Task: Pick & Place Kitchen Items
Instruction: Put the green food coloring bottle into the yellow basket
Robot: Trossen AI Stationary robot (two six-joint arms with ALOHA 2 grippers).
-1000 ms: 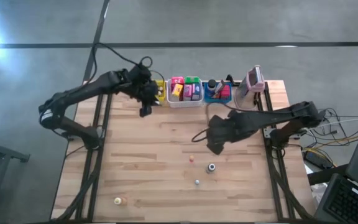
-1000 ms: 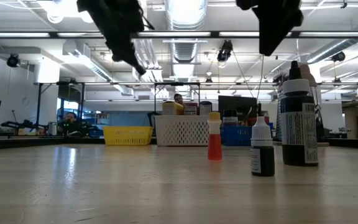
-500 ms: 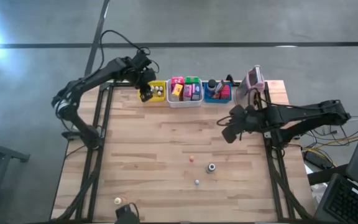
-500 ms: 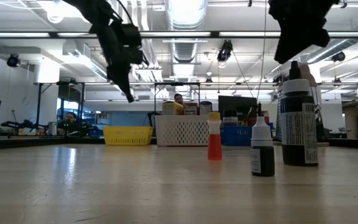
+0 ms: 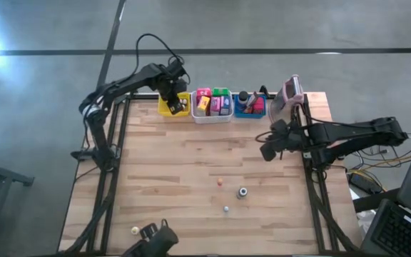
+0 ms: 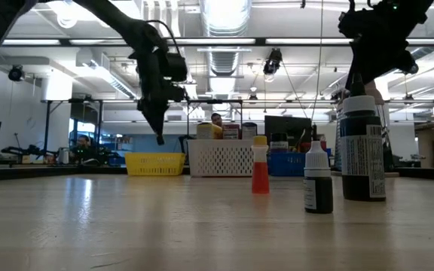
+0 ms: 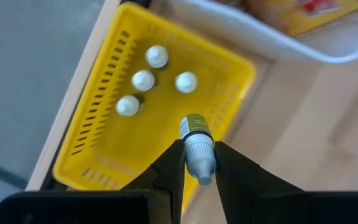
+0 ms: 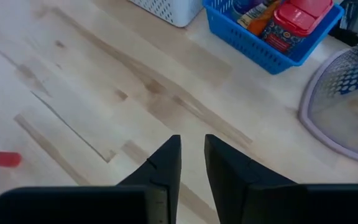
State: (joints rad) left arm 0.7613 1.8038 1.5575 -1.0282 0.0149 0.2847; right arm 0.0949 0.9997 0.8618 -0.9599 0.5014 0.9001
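Observation:
My left gripper (image 5: pixel 175 96) hangs over the yellow bin (image 5: pixel 167 107) at the table's far left and is shut on a small bottle (image 7: pixel 196 144) with a whitish cap and an olive body. Several white-capped bottles (image 7: pixel 143 79) stand in that bin. My right gripper (image 5: pixel 266 151) hovers near the table's right edge; its fingers (image 8: pixel 166 163) leave a narrow gap with nothing in it. Small bottles stand on the table: a red one (image 6: pixel 259 167), a dark one with a white cap (image 6: pixel 317 179) and a larger dark one (image 6: pixel 362 147). My left gripper pinches the small bottle's whitish cap end (image 7: pixel 199 163) between its two fingers. The fingers come from above and point steeply down, lying along the bottle. Its olive body (image 7: pixel 193 125) sticks out past the fingertips toward the bin, and the bottle hangs clear above the bin floor.
A white bin (image 5: pixel 212 104) of coloured packets and a blue bin (image 5: pixel 250 104) stand in a row right of the yellow one, then a pink-grey device (image 5: pixel 290 93). A tiny pale piece (image 5: pixel 135 230) and a dark object (image 5: pixel 152 235) lie at the near edge.
My left gripper has carried the bottle toward the table's far edge, from above the bare wood to over the yellow bin, tipping further downward. My right gripper has drawn back from the table's middle toward its right edge. A dark object has come into view at the near edge.

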